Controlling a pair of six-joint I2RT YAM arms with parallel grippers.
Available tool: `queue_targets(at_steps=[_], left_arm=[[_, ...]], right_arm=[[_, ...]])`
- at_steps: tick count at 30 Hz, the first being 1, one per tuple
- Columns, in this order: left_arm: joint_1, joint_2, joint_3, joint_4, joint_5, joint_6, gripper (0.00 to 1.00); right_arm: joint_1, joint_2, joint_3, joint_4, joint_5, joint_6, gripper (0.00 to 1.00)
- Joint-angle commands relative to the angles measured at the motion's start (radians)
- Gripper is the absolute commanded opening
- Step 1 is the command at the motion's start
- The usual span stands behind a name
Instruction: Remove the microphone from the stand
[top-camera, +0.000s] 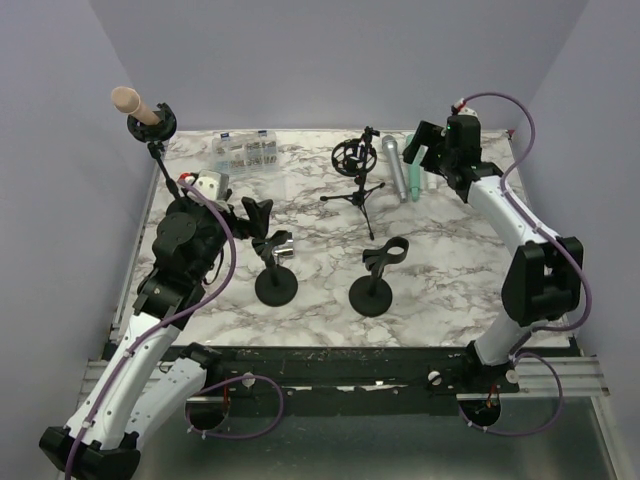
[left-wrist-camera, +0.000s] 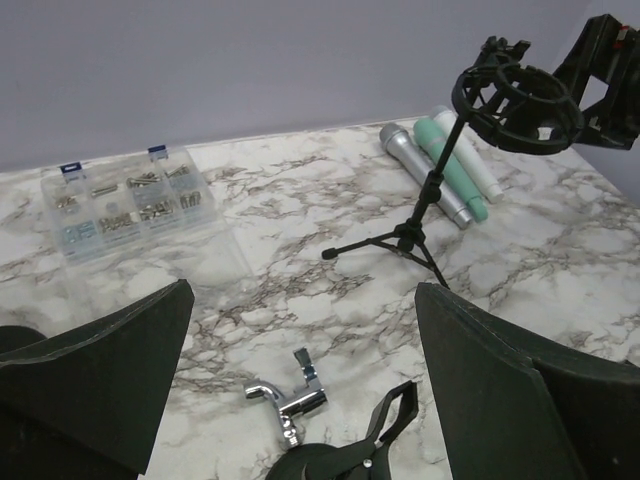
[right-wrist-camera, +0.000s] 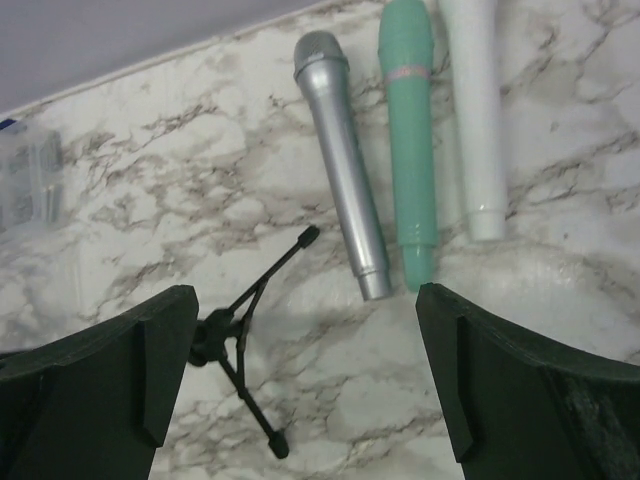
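Note:
A beige microphone (top-camera: 128, 100) sits tilted in the clip of a black stand (top-camera: 157, 140) at the table's far left corner; neither wrist view shows it. My left gripper (top-camera: 257, 214) is open and empty, well to the right of and nearer than that stand, above a round-base stand with a black clip (top-camera: 281, 250). In the left wrist view my gripper (left-wrist-camera: 300, 300) is open over the chrome tap (left-wrist-camera: 290, 400). My right gripper (top-camera: 421, 150) is open and empty at the far right. In its wrist view it (right-wrist-camera: 305, 295) hovers over the marble by the tripod stand's legs.
Silver (right-wrist-camera: 345, 215), teal (right-wrist-camera: 410, 150) and white (right-wrist-camera: 475, 120) microphones lie side by side at the far right. A tripod stand with an empty shock mount (top-camera: 354, 160) stands mid-back. A clear parts box (top-camera: 245, 150) is at the back left. A black clip stand (top-camera: 374, 282) is near centre.

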Motion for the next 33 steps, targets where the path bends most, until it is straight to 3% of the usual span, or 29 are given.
queue_targets(at_steps=[1,8,16,20,27,33], left_arm=[[-0.006,-0.012,0.012,0.056,0.110,-0.044,0.96],[-0.005,-0.012,0.074,0.098,0.187,-0.189,0.97],[-0.005,0.084,0.259,0.090,0.247,-0.229,0.97],[-0.005,0.124,0.286,0.102,0.252,-0.197,0.97],[-0.005,0.124,0.190,0.151,0.263,-0.108,0.97],[-0.004,0.117,0.157,0.147,0.273,-0.080,0.97]], right_arm=[[-0.005,-0.158,-0.125,0.027,-0.174,0.122,1.00],[-0.005,-0.261,-0.222,0.074,-0.360,0.198,1.00],[-0.005,-0.201,-0.326,0.249,-0.542,0.319,0.98],[-0.005,-0.124,-0.418,0.477,-0.650,0.462,0.96],[-0.002,0.070,-0.572,1.122,-0.779,0.900,0.91],[0.016,0.197,-0.563,1.322,-0.757,1.053,0.89]])
